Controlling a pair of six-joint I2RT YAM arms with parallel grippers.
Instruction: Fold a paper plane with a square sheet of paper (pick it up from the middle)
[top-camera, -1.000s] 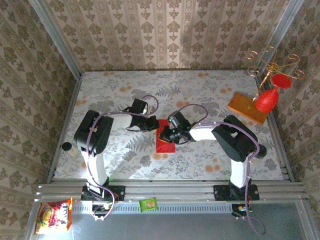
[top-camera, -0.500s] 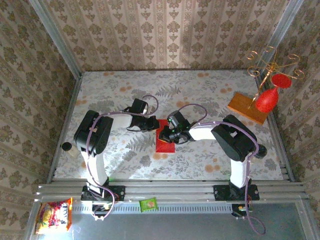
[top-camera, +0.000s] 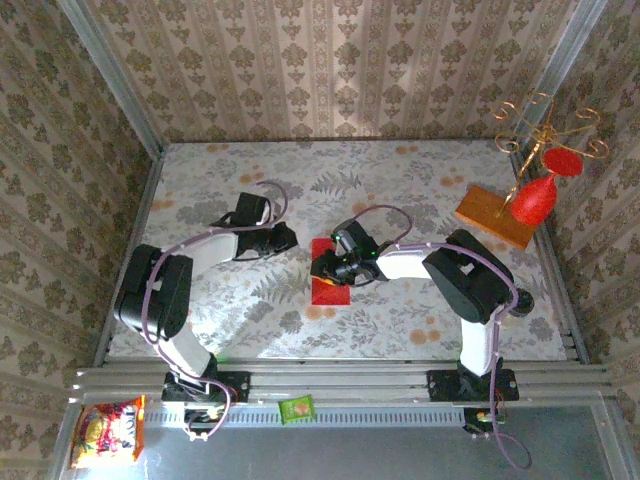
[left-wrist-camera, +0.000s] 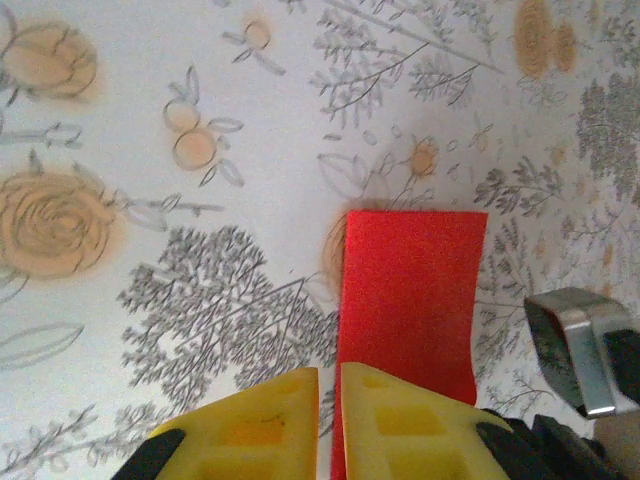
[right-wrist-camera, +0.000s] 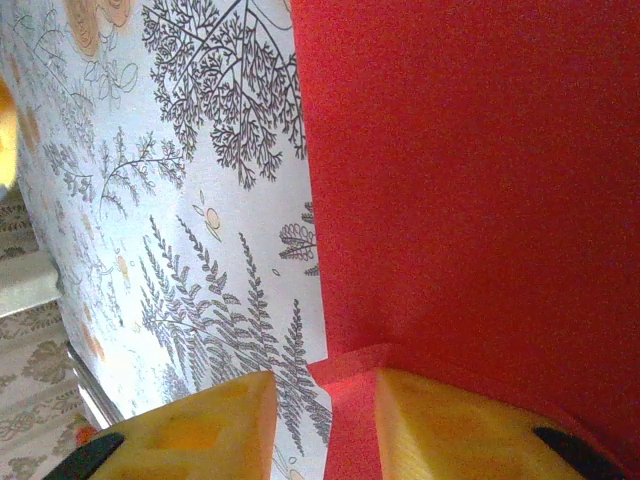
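Near the middle of the flowered table (top-camera: 420, 190), the square sheet of paper (top-camera: 329, 287) lies flat as a red rectangle, longer than it is wide, so we judge that it is folded once in half. From the left wrist we see the sheet (left-wrist-camera: 410, 290) with a straight far edge and square corners: no slanted folds, no pointed nose.

The right gripper (top-camera: 322, 264) sits low over the sheet. In its own camera its yellow fingers (right-wrist-camera: 450, 420) stand apart, and a raised lip of the red paper (right-wrist-camera: 470, 180) lies in the gap, not pinched as far as we can tell.

The left gripper (top-camera: 288, 238) hangs near the sheet's left edge without touching it. Its fingers (left-wrist-camera: 250, 420) are almost together, with nothing between them.

We reckon the task is at an early stage. The centre fold looks made, while the nose corners, the wings and the final shaping of the paper plane are all left to do.
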